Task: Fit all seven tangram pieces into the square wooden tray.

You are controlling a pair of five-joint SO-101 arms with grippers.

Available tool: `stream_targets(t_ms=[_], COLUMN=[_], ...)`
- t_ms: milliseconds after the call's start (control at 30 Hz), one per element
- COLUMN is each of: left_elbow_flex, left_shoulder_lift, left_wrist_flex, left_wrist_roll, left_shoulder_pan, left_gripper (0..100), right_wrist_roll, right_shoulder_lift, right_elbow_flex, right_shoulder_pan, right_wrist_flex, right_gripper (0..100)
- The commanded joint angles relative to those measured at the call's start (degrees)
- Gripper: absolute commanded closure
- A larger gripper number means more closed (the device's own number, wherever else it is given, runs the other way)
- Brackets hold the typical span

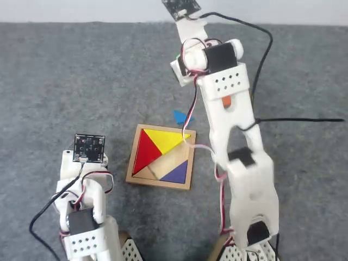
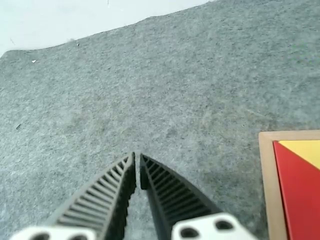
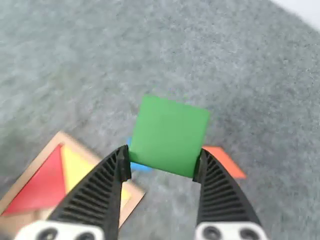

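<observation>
My right claw (image 3: 162, 154) is clamped on the green square (image 3: 170, 132), one jaw on each of two opposite edges, and the piece hangs clear of the grey counter (image 1: 65, 76). In the overhead view this arm is stretched far out, so the claw sits beyond the tray (image 1: 132, 163). From the claw the tray lies at about 6 o'clock, a touch toward 7, back toward the arm's own base. The tray already holds a red triangle (image 1: 144, 155) on its 9 o'clock side, a yellow triangle (image 1: 166, 137) along its 12 o'clock edge and a purple triangle (image 1: 178, 173) in the 5 o'clock corner. Bare wood shows through the middle and along the 6 o'clock edge. A blue piece (image 1: 179, 116) lies loose on the counter just off the tray's 12 o'clock rim, between the claw and the tray, and an orange piece (image 3: 226, 161) lies close by the square in the wrist camera. A square has no long axis to worry about, so I judge the travel matters more than the turn. The tray sits slightly skewed on the counter, and I would need the square's edges lined up with the neighbouring pieces before lowering it. My left claw (image 2: 137, 160) is closed on nothing and rests over bare felt at the tray's 9 o'clock. It is nearer the tray, but the right arm has the piece.
</observation>
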Motion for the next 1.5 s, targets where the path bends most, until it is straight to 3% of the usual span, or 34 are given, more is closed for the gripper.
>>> stream_targets(t_ms=[0,233,433,533,767,1467], left_elbow_flex=[-0.75,-0.75,-0.75,-0.75,-0.75,-0.75], left_shoulder_lift=[-1.14,-1.14,-1.14,-1.14,-1.14,-1.14], left_wrist_flex=[0.26,0.26,0.26,0.26,0.26,0.18], left_wrist_roll=[-0.7,-0.7,-0.7,-0.7,-0.7,-0.7], left_shoulder_pan=[-0.18,-0.18,-0.18,-0.18,-0.18,-0.18], left_gripper=[98,98,98,98,98,98], right_wrist_roll=[2.73,4.13,3.69,3.78,-2.02,-0.7], right_shoulder_lift=[-18.95,-38.11,-47.16,-47.6,-40.22,-33.27], right_elbow_flex=[17.14,51.96,88.26,98.2,101.1,100.92], right_shoulder_pan=[-3.65,-10.07,-15.78,-17.89,-18.33,-22.81], right_wrist_flex=[2.15,-5.85,-34.51,-46.29,-50.59,-50.77], right_gripper=[94.0,94.0,94.0,94.0,93.9,93.5])
